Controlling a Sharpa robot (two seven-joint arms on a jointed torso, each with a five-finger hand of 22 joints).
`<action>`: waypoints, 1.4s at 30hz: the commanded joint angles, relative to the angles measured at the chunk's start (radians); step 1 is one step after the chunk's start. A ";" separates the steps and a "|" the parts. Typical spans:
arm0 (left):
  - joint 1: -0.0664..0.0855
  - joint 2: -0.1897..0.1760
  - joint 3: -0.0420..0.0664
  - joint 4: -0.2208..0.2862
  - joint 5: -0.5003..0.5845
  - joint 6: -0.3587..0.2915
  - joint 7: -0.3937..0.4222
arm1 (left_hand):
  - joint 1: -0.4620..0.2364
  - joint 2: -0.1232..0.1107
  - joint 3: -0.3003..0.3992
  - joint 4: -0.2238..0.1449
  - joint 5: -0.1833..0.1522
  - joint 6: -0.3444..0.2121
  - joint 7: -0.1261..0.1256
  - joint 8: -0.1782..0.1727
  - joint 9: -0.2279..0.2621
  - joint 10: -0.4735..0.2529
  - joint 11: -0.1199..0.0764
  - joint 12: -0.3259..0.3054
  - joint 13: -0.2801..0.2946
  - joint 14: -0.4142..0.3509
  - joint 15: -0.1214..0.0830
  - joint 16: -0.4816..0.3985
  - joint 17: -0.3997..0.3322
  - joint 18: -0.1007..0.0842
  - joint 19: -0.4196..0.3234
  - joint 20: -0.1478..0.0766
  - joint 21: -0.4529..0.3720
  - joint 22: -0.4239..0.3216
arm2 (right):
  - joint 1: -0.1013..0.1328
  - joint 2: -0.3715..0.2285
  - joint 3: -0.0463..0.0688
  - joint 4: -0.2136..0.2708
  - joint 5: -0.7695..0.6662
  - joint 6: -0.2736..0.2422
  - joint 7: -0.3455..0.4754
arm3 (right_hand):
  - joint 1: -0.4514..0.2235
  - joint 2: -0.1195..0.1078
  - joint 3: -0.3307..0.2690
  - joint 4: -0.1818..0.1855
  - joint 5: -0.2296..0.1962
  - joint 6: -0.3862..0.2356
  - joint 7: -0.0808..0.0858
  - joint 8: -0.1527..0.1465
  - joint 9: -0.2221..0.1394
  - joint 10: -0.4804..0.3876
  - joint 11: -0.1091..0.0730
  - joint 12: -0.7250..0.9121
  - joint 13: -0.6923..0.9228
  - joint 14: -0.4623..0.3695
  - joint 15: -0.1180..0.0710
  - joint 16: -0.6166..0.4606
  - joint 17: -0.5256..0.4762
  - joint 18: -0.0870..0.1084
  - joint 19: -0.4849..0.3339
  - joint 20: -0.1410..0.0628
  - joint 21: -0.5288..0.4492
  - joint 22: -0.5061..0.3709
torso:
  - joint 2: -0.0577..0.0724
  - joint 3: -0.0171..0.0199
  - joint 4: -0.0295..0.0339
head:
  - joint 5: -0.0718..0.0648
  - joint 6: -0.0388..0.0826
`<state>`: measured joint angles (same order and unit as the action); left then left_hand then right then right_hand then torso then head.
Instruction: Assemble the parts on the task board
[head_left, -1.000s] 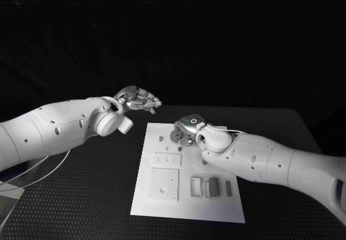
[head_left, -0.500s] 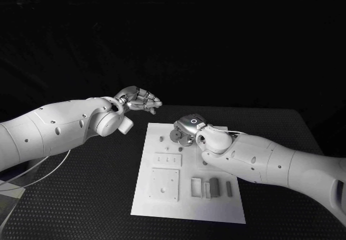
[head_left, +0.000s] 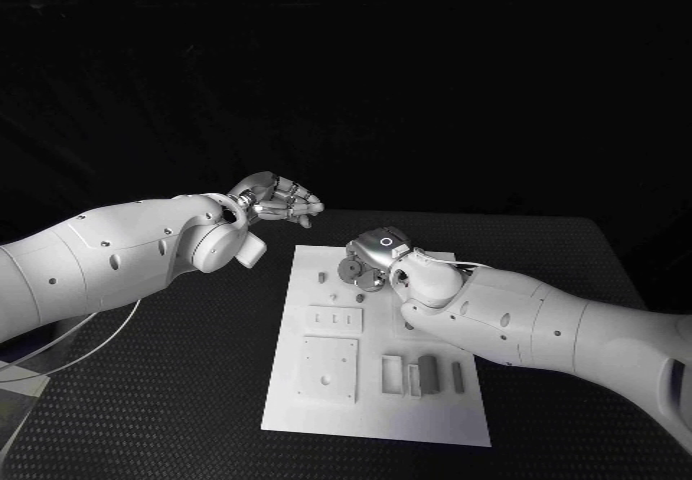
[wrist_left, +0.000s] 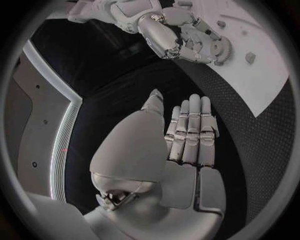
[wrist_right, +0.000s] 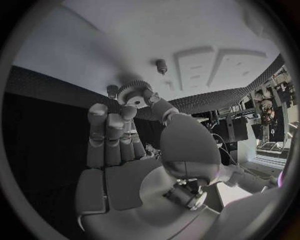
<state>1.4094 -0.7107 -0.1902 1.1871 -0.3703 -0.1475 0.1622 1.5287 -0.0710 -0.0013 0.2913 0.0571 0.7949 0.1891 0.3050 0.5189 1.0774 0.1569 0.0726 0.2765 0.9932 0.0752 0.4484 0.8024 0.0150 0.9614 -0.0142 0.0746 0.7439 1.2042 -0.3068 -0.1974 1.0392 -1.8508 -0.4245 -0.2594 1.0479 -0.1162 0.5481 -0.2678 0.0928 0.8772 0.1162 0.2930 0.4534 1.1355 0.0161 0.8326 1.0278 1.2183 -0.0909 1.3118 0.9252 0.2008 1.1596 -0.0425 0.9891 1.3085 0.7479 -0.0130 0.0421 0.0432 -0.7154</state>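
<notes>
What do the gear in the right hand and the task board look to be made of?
Gear, pinched by the right hand: looks like grey moulded or printed plastic, matte, with even fine teeth and no metallic glint; metal cannot be ruled out. Task board: seems a rigid white plastic plate, matte, with raised blocks in the same white.

- A black tabletop (head_left: 173, 400) with a fine woven texture spans the foreground.
- Behind it the room lies in darkness, with no wall or floor discernible.
- Thin white cables (head_left: 65, 350) loop over the tabletop's left side.
</notes>
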 joint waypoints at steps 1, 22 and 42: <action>0.001 0.001 0.001 0.003 0.000 0.013 0.010 | -0.002 0.001 0.002 0.001 -0.007 0.003 0.005 -0.003 0.002 -0.007 -0.001 -0.005 0.002 -0.006 0.002 -0.007 0.001 -0.015 -0.001 -0.007 -0.005 -0.001 | 0.000 0.002 0.000 -0.003 -0.015 0.000 -0.008 | 0.008 -0.003 0.001 -0.005 0.002 0.012 0.016 -0.001 0.002 0.004 0.003 0.000 -0.001 0.006 0.002 -0.002 0.001 0.061 0.007 -0.003 -0.002 0.013 | 0.000 -0.0003 0.0005 | -0.001 0.000; 0.001 0.001 0.001 0.004 -0.001 0.012 0.007 | -0.002 0.000 0.001 0.001 -0.007 0.003 0.005 -0.004 0.002 -0.007 -0.001 -0.004 0.002 -0.006 0.002 -0.007 0.002 -0.015 -0.002 -0.007 -0.005 -0.001 | 0.007 -0.007 0.001 0.015 -0.024 -0.017 -0.025 | 0.018 0.002 0.004 -0.013 0.003 0.012 0.016 -0.002 0.003 0.005 0.002 0.000 -0.003 0.008 0.001 -0.004 0.001 0.061 0.008 -0.004 -0.002 0.014 | 0.003 0.0000 -0.0006 | -0.001 -0.004; 0.001 0.004 0.001 0.004 -0.001 0.013 0.007 | -0.002 0.000 0.000 0.001 -0.007 0.003 0.005 -0.004 0.003 -0.008 -0.001 -0.004 0.003 -0.006 0.002 -0.008 0.002 -0.015 -0.002 -0.007 -0.005 -0.002 | 0.009 0.015 0.001 -0.013 -0.020 -0.012 -0.020 | 0.021 0.002 0.004 -0.015 0.002 0.012 0.016 -0.003 0.003 0.005 0.002 0.000 -0.004 0.009 0.001 -0.005 0.001 0.061 0.008 -0.004 -0.003 0.014 | 0.002 -0.0001 0.0026 | 0.001 -0.008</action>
<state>1.4096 -0.7086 -0.1902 1.1898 -0.3707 -0.1468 0.1612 1.5287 -0.0709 -0.0013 0.2913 0.0571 0.7949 0.1891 0.3050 0.5204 1.0775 0.1568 0.0726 0.2780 0.9931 0.0752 0.4445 0.8031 0.0150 0.9614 -0.0142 0.0745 0.7432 1.2130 -0.2946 -0.1966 1.0280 -1.8594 -0.4358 -0.2803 1.0592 -0.1136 0.5536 -0.2787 0.0928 0.8778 0.1165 0.2902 0.4552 1.1406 0.0144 0.8326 1.0248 1.2179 -0.0903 1.3119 0.9252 0.2008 1.1648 -0.0441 0.9891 1.3085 0.7492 -0.0129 0.0436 0.0439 -0.7234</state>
